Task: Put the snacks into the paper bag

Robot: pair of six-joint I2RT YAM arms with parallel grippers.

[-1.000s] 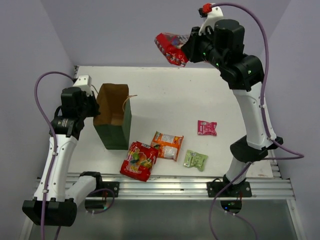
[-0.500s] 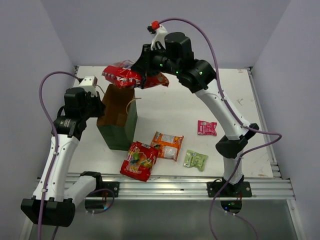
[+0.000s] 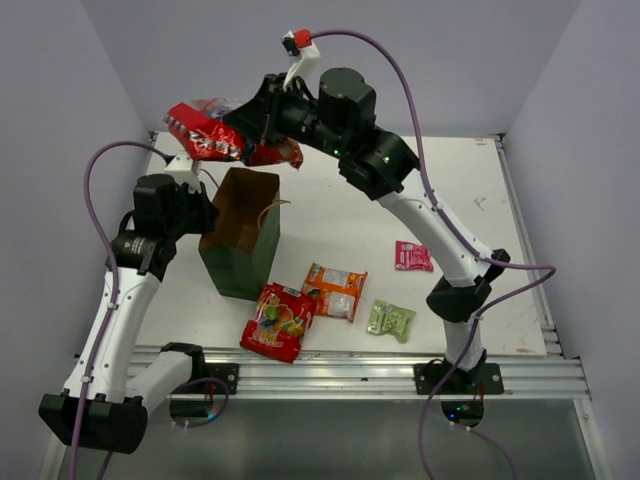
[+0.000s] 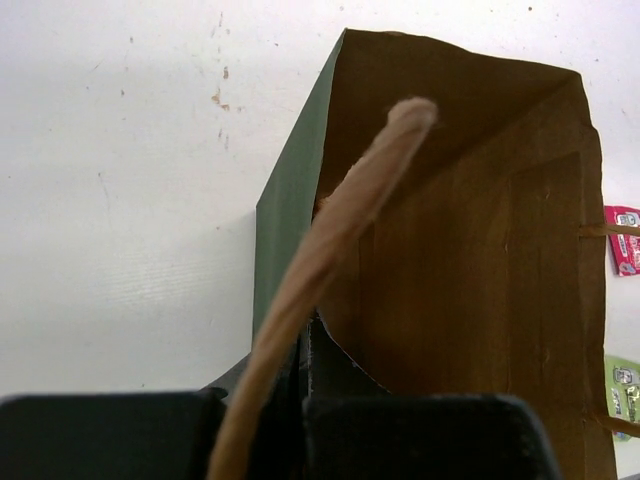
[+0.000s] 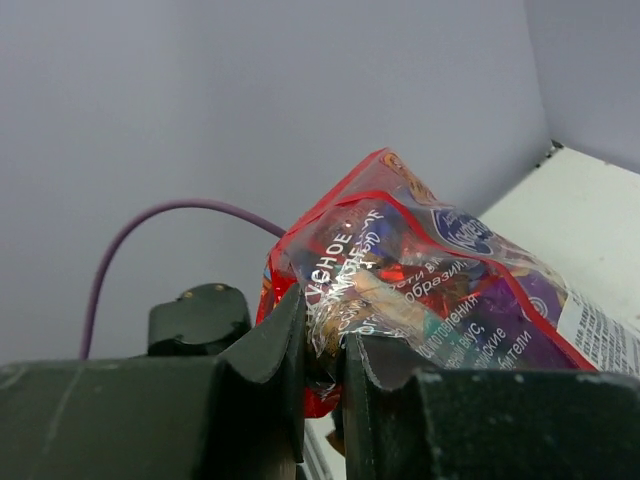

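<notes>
The dark green paper bag (image 3: 243, 245) stands upright and open at the table's left; its brown inside (image 4: 470, 280) shows in the left wrist view. My left gripper (image 3: 200, 213) is shut on the bag's left rim, beside the loop handle (image 4: 330, 250). My right gripper (image 3: 250, 125) is shut on a large red snack packet (image 3: 205, 132), holding it high above the bag's far left corner; the packet shows in the right wrist view (image 5: 430, 290). On the table lie a second large red packet (image 3: 279, 320), an orange-white packet (image 3: 335, 290), a small pale green packet (image 3: 391, 320) and a small pink packet (image 3: 413, 256).
The table's metal rail (image 3: 350, 370) runs along the near edge. Purple walls enclose the table on three sides. The right arm's forearm (image 3: 420, 215) spans above the table's middle.
My right arm has swung left with the red packet, from above the middle of the table's far edge to above the bag's far left corner. The bag's top has tilted slightly right. The left gripper keeps its hold.
</notes>
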